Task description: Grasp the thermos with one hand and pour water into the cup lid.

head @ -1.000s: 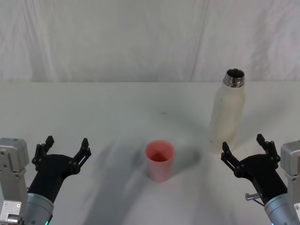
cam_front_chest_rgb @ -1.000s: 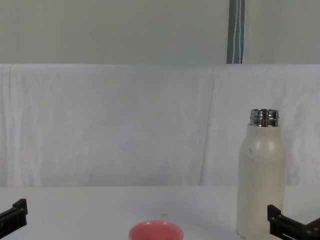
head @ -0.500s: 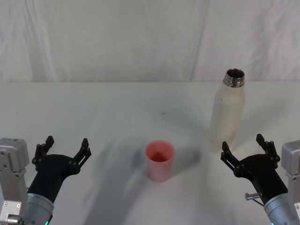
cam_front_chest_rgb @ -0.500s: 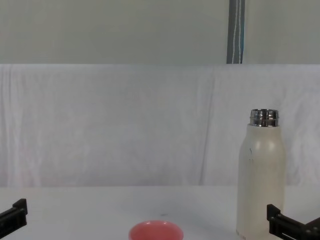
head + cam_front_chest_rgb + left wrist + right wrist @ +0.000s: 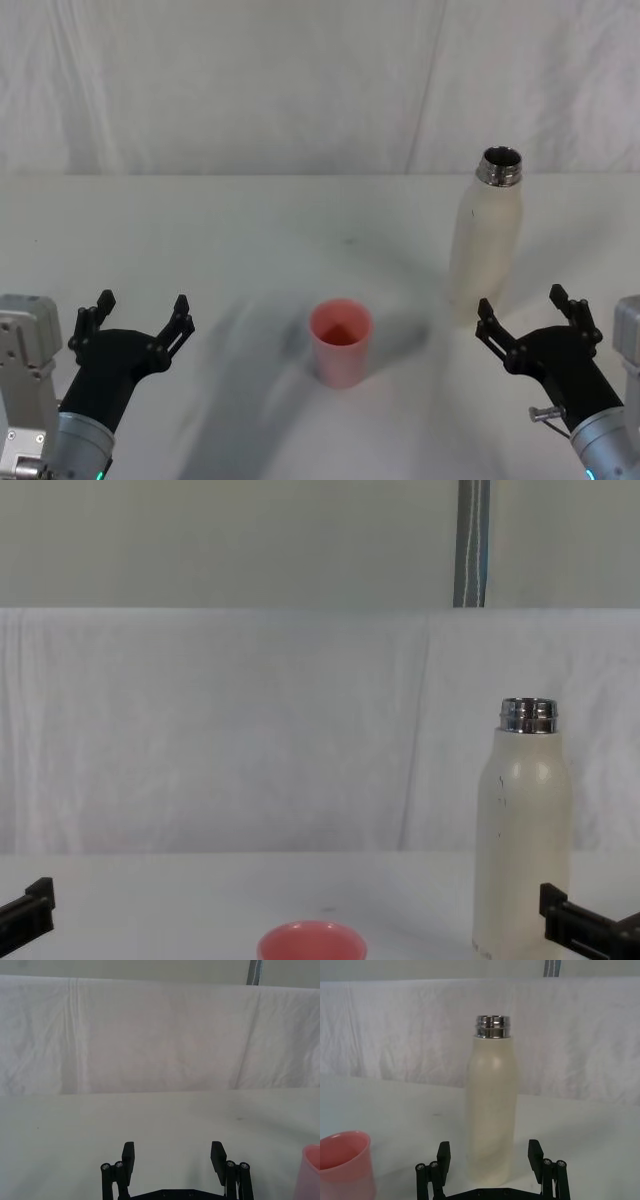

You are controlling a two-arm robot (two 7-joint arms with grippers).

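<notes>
The cream-white thermos [image 5: 485, 238] stands upright at the right of the white table, its steel neck uncapped; it rises at the right of the chest view too [image 5: 522, 835], and straight ahead between the fingers in the right wrist view [image 5: 491, 1107]. The pink cup lid [image 5: 341, 341] stands upright near the table's middle, to the thermos's left [image 5: 344, 1162]. My right gripper [image 5: 527, 318] is open, just in front of the thermos and apart from it. My left gripper [image 5: 136, 317] is open at the near left, holding nothing.
A white cloth backdrop [image 5: 300, 80] hangs behind the table. A grey pole [image 5: 472, 542] rises behind the cloth at the right. The tabletop [image 5: 230, 240] between cup lid and backdrop is bare.
My right gripper has shifted slightly to the right. The thermos, the cup lid and the left gripper have not moved.
</notes>
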